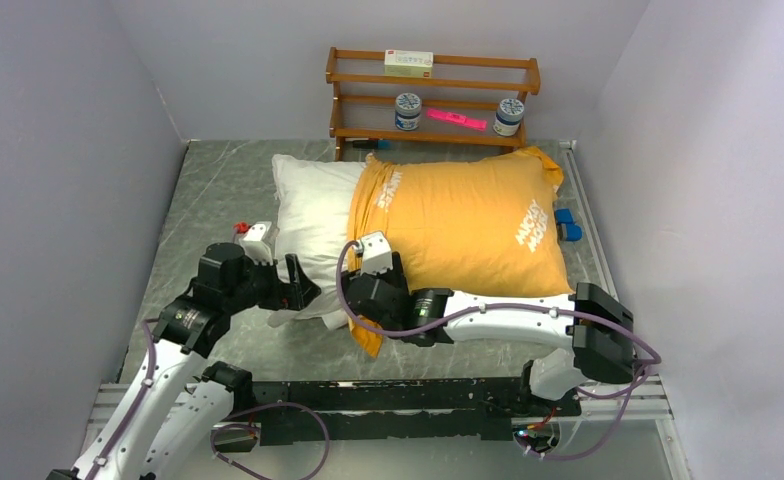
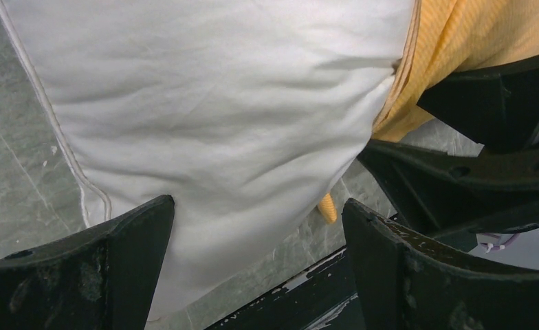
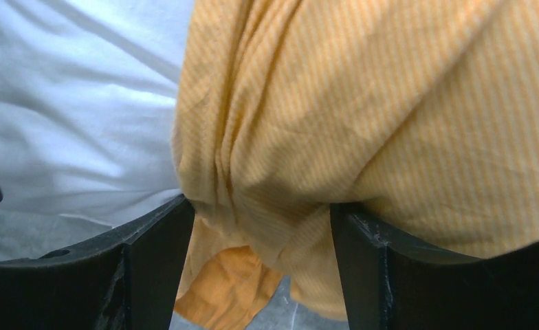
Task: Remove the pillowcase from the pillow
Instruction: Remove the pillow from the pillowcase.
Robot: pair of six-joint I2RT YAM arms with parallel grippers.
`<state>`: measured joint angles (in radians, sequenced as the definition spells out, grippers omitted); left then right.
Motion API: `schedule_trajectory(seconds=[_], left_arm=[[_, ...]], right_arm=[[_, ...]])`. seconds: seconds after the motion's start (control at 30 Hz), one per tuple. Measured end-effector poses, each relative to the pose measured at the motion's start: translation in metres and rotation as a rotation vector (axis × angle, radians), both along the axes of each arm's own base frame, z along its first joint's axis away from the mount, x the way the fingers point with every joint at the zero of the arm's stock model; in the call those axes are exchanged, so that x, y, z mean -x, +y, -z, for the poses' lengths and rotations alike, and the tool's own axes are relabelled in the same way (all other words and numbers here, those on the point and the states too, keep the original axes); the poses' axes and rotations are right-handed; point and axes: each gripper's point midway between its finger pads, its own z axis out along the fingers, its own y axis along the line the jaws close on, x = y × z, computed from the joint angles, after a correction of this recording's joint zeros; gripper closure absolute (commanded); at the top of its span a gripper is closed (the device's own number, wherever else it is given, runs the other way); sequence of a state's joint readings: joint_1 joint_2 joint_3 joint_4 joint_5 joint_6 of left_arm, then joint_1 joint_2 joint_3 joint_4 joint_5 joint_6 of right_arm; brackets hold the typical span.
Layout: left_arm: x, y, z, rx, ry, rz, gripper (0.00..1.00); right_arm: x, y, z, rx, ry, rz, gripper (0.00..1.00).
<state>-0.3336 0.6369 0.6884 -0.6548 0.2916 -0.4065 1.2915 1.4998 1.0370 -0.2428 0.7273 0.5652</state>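
The white pillow lies across the table, its left part bare. The orange-yellow pillowcase, white lettering up, covers its middle and right. My left gripper is open at the pillow's near left corner. In the left wrist view the corner sits between the spread fingers of the left gripper. My right gripper is open at the pillowcase's open hem on the near side. In the right wrist view a bunched fold of the pillowcase fills the gap of the right gripper and touches both fingers.
A wooden shelf stands at the back with a box, two jars and a pink marker. A blue object lies right of the pillow. Grey walls close both sides.
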Motion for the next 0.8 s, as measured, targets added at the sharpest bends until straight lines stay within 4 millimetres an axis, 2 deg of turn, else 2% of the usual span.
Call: schedule_trajectory(seconds=[0.17,0.3,0.4,0.63,0.8], left_arm=[[-0.003,-0.004,0.001,0.008,0.004,0.015,0.03],[-0.004,-0.007,0.005,0.0,0.021,0.026,0.03],[-0.005,-0.009,0.002,-0.011,0.017,0.033,0.03],[-0.01,-0.025,-0.026,-0.041,-0.054,0.089,0.03],[-0.007,-0.044,-0.033,-0.101,-0.094,0.141,0.04]], right_arm=[[-0.016,-0.007,0.003,-0.014,-0.011,0.027,0.62],[-0.018,-0.013,0.003,-0.037,-0.007,0.019,0.85],[-0.018,-0.016,0.0,-0.052,-0.006,0.01,0.98],[-0.02,-0.024,-0.017,-0.101,-0.018,-0.011,1.0],[-0.019,-0.024,-0.016,-0.097,-0.02,-0.03,1.0]])
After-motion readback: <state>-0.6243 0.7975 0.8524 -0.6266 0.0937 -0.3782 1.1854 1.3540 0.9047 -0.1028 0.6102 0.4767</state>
